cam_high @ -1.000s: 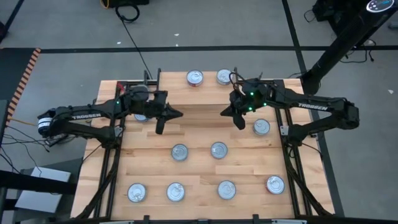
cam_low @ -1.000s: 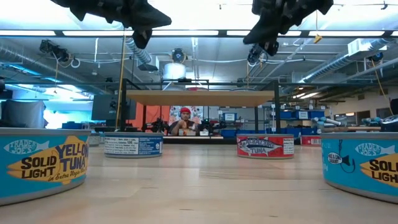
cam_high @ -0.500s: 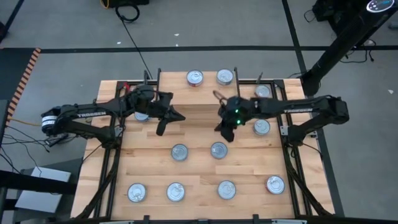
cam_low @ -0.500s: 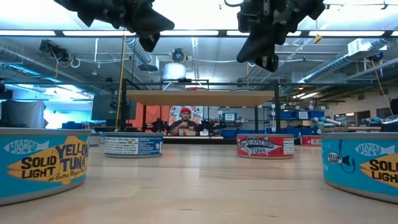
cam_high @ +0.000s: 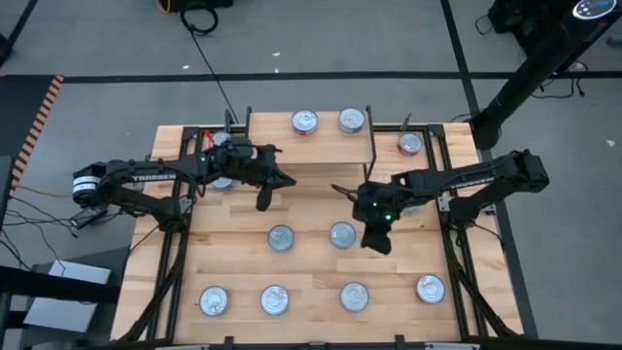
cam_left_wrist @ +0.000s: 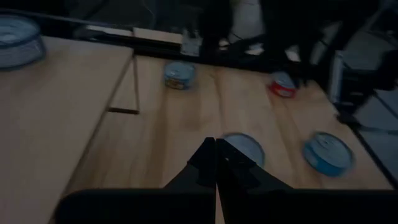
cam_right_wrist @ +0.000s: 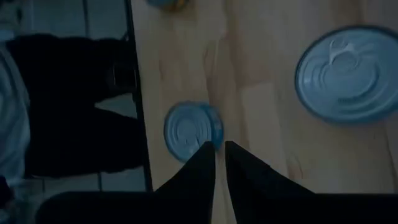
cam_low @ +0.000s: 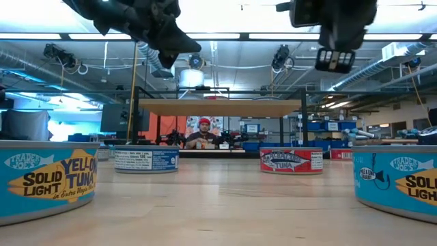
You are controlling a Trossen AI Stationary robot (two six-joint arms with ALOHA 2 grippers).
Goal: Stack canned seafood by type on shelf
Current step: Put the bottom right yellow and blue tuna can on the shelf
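Nine tins show clearly from above, lids up: two at the far edge by the shelf [cam_high: 311, 146] (on it or behind it, I cannot tell), one far right, two mid-tabletop [cam_high: 224, 243] and four along the near row. The left end effector [cam_high: 277, 184] hangs left of centre. The right end effector [cam_high: 379, 243] hovers just right of a middle tin [cam_high: 342, 234].

At table height, both end effectors, left [cam_low: 183, 49] and right [cam_low: 334, 59], hang high above the wood, holding nothing. A red-labelled tin [cam_low: 291, 160] stands upright, its short axis vertical; being round, it points nowhere.

Past the left wrist, the fingers [cam_left_wrist: 205, 163] are pressed together and empty.

Past the right wrist, the fingers [cam_right_wrist: 200, 167] stand narrowly apart and empty. A tin [cam_right_wrist: 189, 129] lies beyond them, by the tabletop's edge. If the gap stays that narrow on descent, the tips would likely strike a lid or shove a tin aside.
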